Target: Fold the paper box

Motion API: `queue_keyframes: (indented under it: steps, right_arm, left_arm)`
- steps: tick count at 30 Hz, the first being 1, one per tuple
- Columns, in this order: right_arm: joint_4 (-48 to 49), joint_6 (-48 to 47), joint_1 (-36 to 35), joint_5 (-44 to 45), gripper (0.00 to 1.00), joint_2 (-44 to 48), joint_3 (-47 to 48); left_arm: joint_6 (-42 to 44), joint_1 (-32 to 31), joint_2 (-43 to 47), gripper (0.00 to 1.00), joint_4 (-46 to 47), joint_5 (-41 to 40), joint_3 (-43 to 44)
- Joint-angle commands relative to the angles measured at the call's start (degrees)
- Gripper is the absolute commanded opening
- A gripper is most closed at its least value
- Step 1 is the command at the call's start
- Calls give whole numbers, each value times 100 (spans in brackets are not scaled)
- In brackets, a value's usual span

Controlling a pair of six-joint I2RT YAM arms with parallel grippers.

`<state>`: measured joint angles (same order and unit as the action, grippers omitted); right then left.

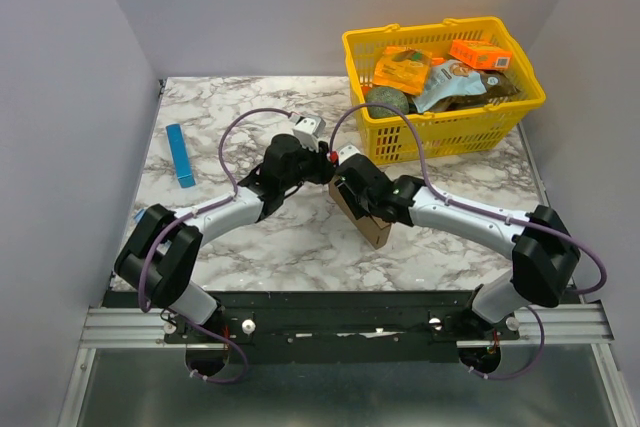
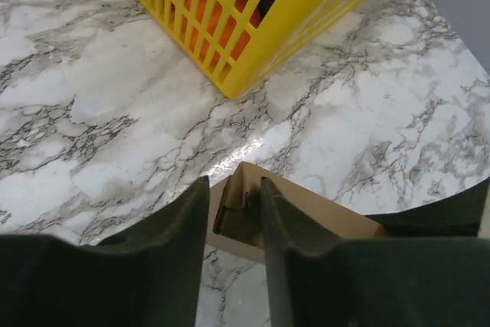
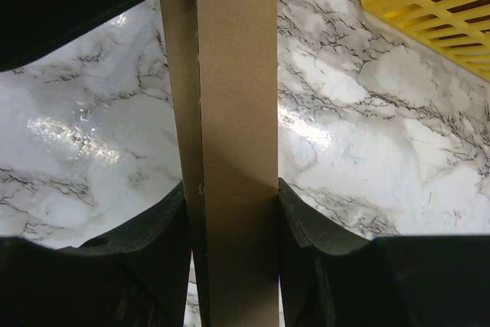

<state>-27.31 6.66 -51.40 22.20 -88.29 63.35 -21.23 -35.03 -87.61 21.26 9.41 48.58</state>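
Dark fingers (image 3: pixel 138 266) of the right end effector (image 3: pixel 232 189) fill the bottom of its wrist view. They press on both faces of an upright cardboard panel, so it is pinching the paper box (image 1: pixel 372 229). Above the marbled bench (image 1: pixel 300 247) the box is held in the air near the middle, between the two wrists and in front of the yellow basket (image 1: pixel 450 132), apart from it. The left end effector (image 2: pixel 233 185) straddles a small end flap (image 2: pixel 239 216), jaws slightly apart; whether they grip it I cannot tell. The step in hand looks like creasing or tucking that flap. To do it well, make the right hold a firm brace and have the left bend the flap squarely along its crease, without twisting the carton or crushing the thin panel.
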Motion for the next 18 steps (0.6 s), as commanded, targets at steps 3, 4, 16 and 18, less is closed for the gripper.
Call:
queue_keyframes:
  steps: [3, 4, 16, 18]
  right_arm:
    - [165, -244, 16, -224, 40, -39, -253]
    - [173, -244, 24, -242, 40, -30, -262]
    - [191, -244, 24, -260, 40, -48, -288]
    - [182, -244, 24, -251, 40, -30, -297]
  left_arm:
    - [6, 136, 7, 60, -1203, 61, 11]
    - [-38, 171, 25, 64, -1168, 78, 11]
    - [-742, 330, -151, 65, -667, 562, -6]
    - [-785, 339, -203, 62, -658, 614, -50]
